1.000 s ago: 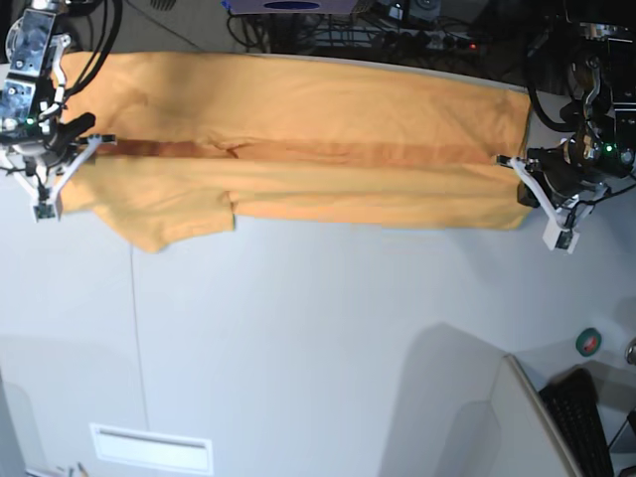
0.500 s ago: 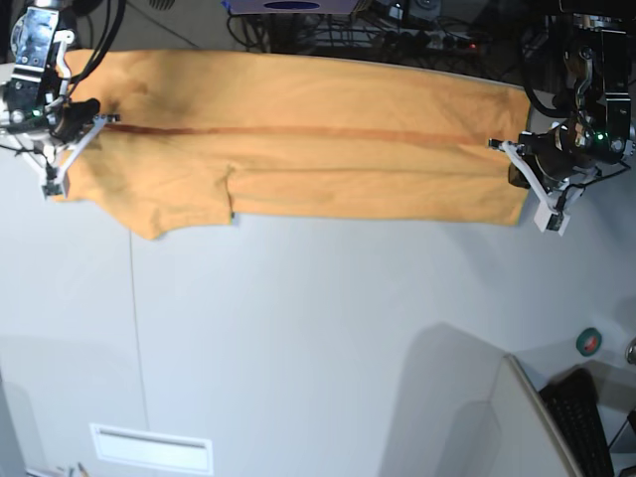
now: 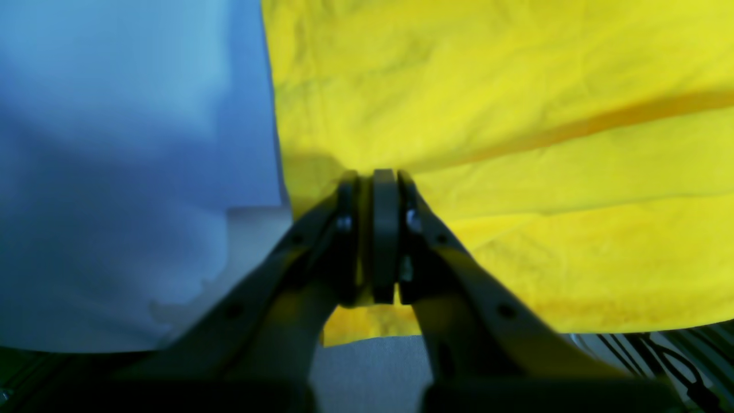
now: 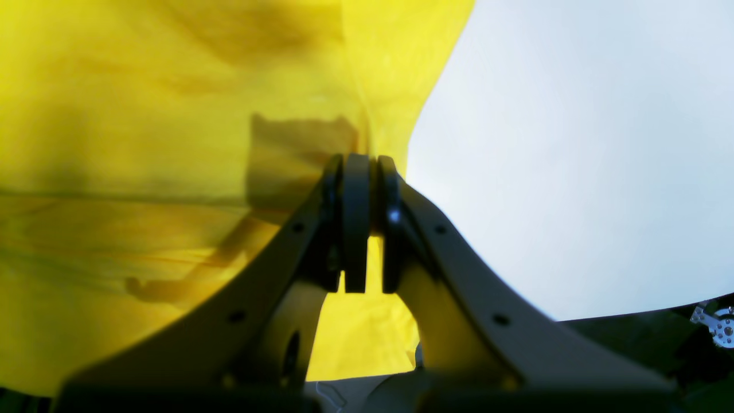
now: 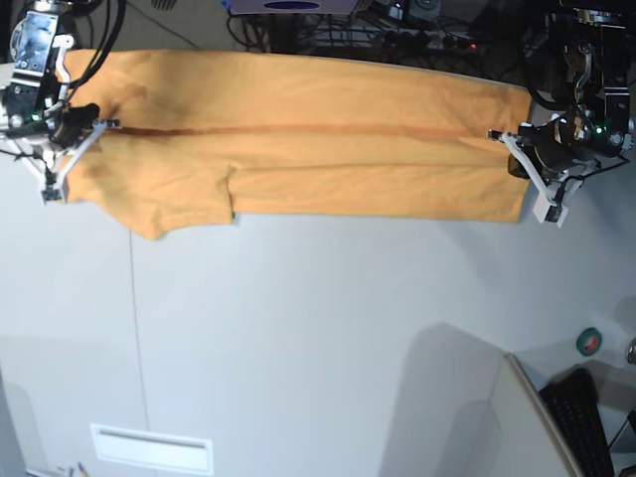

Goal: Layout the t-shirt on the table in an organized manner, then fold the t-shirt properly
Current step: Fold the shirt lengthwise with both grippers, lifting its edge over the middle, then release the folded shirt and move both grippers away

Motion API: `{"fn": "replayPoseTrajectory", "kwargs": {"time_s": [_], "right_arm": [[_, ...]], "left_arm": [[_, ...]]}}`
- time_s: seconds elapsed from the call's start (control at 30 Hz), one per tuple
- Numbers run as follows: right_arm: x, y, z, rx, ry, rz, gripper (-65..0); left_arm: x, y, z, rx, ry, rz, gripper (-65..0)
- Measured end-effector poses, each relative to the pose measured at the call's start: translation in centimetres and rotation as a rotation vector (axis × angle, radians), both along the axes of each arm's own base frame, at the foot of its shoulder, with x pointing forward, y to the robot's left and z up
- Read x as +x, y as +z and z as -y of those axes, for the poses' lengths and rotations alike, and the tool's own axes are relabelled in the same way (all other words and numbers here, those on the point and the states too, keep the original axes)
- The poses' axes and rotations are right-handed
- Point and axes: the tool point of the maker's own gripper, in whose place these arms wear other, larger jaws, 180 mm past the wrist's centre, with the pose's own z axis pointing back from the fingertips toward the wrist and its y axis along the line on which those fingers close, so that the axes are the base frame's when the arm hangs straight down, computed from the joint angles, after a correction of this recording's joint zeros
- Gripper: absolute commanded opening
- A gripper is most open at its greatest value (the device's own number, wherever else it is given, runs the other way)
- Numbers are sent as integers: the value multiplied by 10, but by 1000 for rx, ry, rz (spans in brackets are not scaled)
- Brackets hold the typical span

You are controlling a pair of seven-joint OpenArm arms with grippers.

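Two robot arms of black and silver metal with looping black cables and small green lights, each ending in a gripper, left (image 5: pixel 525 169) and right (image 5: pixel 78 147), with white outer fingers and dark screw-studded inner faces.

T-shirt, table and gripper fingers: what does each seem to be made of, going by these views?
The t-shirt: soft matte orange-yellow woven or knit cloth; it creases and sags into a long fold line. The table: smooth, light grey, hard-looking, probably laminate or painted board; faint sheen, thin seam. The left gripper and right gripper fingers look like dark matte plastic with small screws, though blur leaves that open.
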Motion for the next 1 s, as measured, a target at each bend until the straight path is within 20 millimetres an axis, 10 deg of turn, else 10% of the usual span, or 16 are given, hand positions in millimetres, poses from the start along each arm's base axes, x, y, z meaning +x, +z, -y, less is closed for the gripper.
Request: {"fn": "replayPoseTrajectory", "kwargs": {"time_s": [0.1,0.2,0.37,0.5,0.63,0.87,1.0], "right_arm": [[-1,0,0,-1,-2,-6,-630],[-1,0,0,-1,-2,-7,-444],[3,13,3,-26,8,29,-408],[10,23,5,-40,13,63,-422],[19,9,-1,-1,3,45,-650],[27,-36,-8,74,-21,11,-650],[56,-43,4,94,-42,55,-650]], "left_arm": [[0,0,0,0,0,1,-650],[0,1,-2,3,5,2,-425],[-1,8,-7,11,20,18,-176],[7,33,-13,6,85,119,-265],[3,3,12,-76,108,63,-650],[-5,-60,15,-118,140,-97,-650],[29,-73,28,-183,132,-21,-650]]}}
